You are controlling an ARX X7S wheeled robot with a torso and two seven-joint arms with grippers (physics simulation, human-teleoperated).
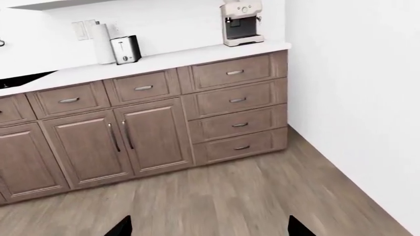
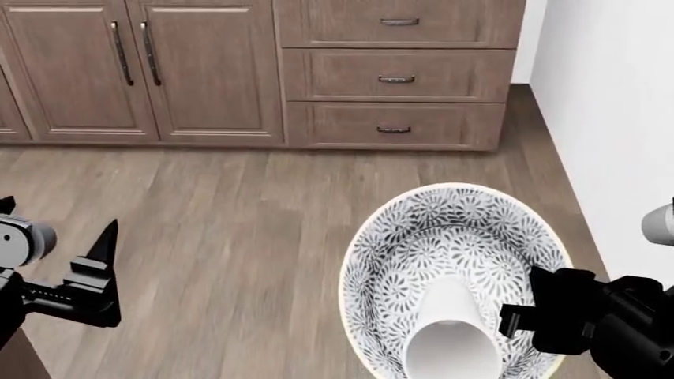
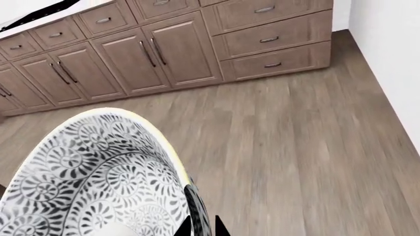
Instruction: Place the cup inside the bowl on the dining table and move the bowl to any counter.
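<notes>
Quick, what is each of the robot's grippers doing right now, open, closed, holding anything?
Left gripper: open, holding nothing.
Right gripper: closed on the rim of the bowl, carried above the floor with the cup lying inside.

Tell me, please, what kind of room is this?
Most likely a home kitchen. A pale counter runs over brown wood cabinets with drawers, and on it stand a toaster and a coffee machine. The right gripper holds a patterned bowl with a cup inside.
</notes>
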